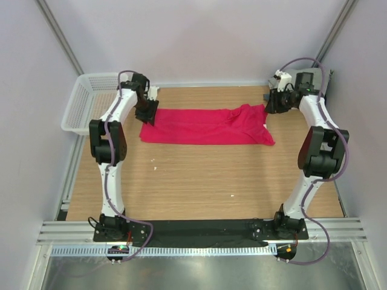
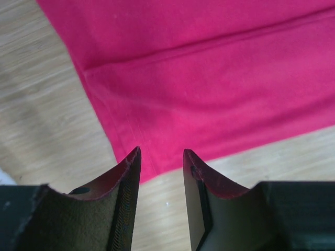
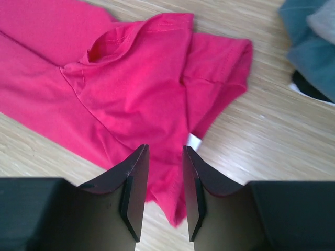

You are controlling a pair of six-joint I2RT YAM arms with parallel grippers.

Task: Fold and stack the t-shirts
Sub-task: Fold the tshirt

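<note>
Left gripper (image 2: 161, 151) hangs with its jaws partly apart and nothing between them, the tips just over the hem corner of the crimson-pink t-shirt (image 2: 220, 78). Right gripper (image 3: 165, 147) shows the same moderate gap and grips nothing; its tips are well above the table by the rumpled sleeve and collar end of that shirt, where a small white label (image 3: 194, 141) peeks out from under the cloth.

From above, the near half of the wooden table (image 1: 193, 181) lies bare in front of the arm bases. Beyond it, toward 12 o'clock, the crimson-pink shirt is laid out as a long band running from 9 to 3 o'clock. It is flat and straight-edged at its 9 o'clock end under the left gripper, bunched at its 3 o'clock end beside the right gripper.

In the right wrist view, at 2 o'clock and apart from the pink shirt, lies a folded dark blue-grey t-shirt (image 3: 309, 49) with a light grey one (image 3: 325, 21) upon it. A white mesh basket (image 1: 84, 106) stands on the table's corner at 10 o'clock.
</note>
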